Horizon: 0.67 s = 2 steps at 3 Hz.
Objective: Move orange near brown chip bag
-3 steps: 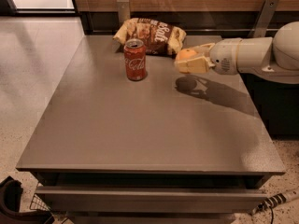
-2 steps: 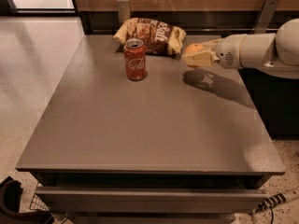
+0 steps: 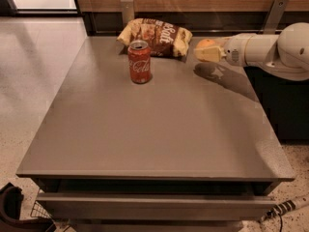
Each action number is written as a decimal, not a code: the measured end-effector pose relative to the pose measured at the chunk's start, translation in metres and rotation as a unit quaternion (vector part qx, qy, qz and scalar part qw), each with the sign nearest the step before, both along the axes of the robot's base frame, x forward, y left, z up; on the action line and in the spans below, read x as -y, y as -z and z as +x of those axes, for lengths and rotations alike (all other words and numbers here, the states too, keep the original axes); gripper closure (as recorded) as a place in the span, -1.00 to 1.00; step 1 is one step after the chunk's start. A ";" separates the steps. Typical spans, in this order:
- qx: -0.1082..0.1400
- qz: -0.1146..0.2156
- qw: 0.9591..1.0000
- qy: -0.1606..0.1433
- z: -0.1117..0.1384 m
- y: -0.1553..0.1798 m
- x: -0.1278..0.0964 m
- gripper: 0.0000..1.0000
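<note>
The brown chip bag (image 3: pixel 155 36) lies at the back of the grey table (image 3: pixel 154 129), wrinkly with yellow-tan ends and white lettering. My gripper (image 3: pixel 206 51) reaches in from the right on a white arm and is shut on the orange (image 3: pixel 206 44), of which only the top shows above the pale fingers. The gripper holds it above the table, just right of the bag's right end. Its shadow falls on the table below.
A red soda can (image 3: pixel 139 61) stands upright in front of the chip bag. A wooden wall panel with metal brackets (image 3: pixel 127 9) runs behind the table. A drawer front (image 3: pixel 154 204) sits under the table's front edge.
My gripper has moved with the orange toward the back of the table and to the right. The can and the bag have not moved.
</note>
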State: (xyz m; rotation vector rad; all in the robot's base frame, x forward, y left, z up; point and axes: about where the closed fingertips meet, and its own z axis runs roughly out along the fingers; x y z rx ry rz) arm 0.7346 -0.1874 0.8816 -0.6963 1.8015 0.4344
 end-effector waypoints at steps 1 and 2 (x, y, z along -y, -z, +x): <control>-0.001 -0.006 1.000 0.013 0.020 0.002 0.003 1.00; -0.014 0.013 1.000 0.023 0.038 0.018 -0.005 1.00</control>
